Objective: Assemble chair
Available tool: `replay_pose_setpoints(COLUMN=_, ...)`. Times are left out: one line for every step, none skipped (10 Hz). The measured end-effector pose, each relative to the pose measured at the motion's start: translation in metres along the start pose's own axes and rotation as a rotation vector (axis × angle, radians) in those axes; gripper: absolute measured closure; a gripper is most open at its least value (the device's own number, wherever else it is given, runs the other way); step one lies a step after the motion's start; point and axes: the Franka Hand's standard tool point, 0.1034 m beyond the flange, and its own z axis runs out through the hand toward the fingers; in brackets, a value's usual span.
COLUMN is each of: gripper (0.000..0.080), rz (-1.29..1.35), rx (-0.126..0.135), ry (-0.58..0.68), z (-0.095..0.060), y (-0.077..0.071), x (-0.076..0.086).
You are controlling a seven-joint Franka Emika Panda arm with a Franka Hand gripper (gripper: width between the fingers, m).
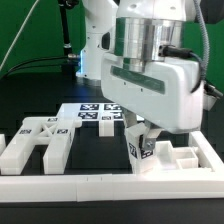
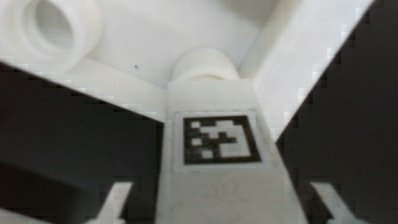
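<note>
Nearest to us in the exterior view, a long plain white border rail [image 1: 100, 186] runs along the front edge of the dark counter [image 1: 100, 152]. Just behind it, right of centre, there's a narrow tagged chair piece [image 1: 137, 154] standing roughly upright with its tag facing us. Its lower end is down by the rail.

The end effector [image 1: 144, 140] sits right over that piece. From the wrist view we see the piece running up the middle with its square tag and a rounded tip. The fingers [image 2: 118, 200] show as pale blurry strips on either side of it. Where each finger meets or misses the piece is too soft to call. So it's straddling the piece, and honestly we can't tell if it's actually clamped on or just loose around it.

Left of that, near the counter's left side, a chunky forked chair slab [image 1: 40, 140] lies flat with tags on top. On the right, a blocky chair part [image 1: 183, 156] sits just beside the straddled piece. Past the rounded tip, the wrist view shows a white part with a round hole [image 2: 54, 35].

Further back in the middle is the marker board [image 1: 95, 112].
</note>
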Motion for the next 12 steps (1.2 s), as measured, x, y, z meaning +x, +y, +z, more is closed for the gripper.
replay_pose_setpoints(gripper=0.0512, rz=0.059, rx=0.018, ry=-0.004, z=-0.0002, y=0.002, x=0.0001)
replay_pose_setpoints(gripper=0.0512, rz=0.129, rx=0.014, ry=-0.007, z=-0.0003, y=0.0027, x=-0.0004)
replay_pose_setpoints(gripper=0.0512, rz=0.197, rx=0.009, ry=-0.008, z=-0.0002, y=0.0036, x=-0.0005)
replay_pose_setpoints(gripper=0.0512, rz=0.219, rx=0.008, ry=-0.009, z=-0.0002, y=0.0038, x=-0.0005)
replay_pose_setpoints(gripper=0.0512, rz=0.232, rx=0.006, ry=-0.009, z=0.0001, y=0.0042, x=-0.0006)
replay_pose_setpoints(gripper=0.0432, rz=0.123, rx=-0.014, ry=-0.016, z=0.0002, y=0.0061, x=-0.0014)
replay_pose_setpoints(gripper=0.0286, rz=-0.005, rx=-0.047, ry=-0.04, z=-0.0011, y=0.0064, x=-0.0026)
replay_pose_setpoints(gripper=0.0286, rz=-0.154, rx=-0.049, ry=-0.044, z=-0.0013, y=0.003, x=-0.0029)
replay_pose_setpoints(gripper=0.018, rz=-0.288, rx=-0.043, ry=-0.048, z=-0.002, y=0.0033, x=-0.0061)
replay_pose_setpoints(gripper=0.0155, rz=-0.395, rx=-0.036, ry=-0.052, z=-0.0032, y=0.0061, x=-0.0063)
replay_pose_setpoints(gripper=0.0151, rz=-0.443, rx=-0.038, ry=-0.05, z=-0.0022, y=0.0067, x=-0.0046)
replay_pose_setpoints(gripper=0.0151, rz=-0.504, rx=-0.037, ry=-0.05, z=-0.0021, y=0.0068, x=-0.004)
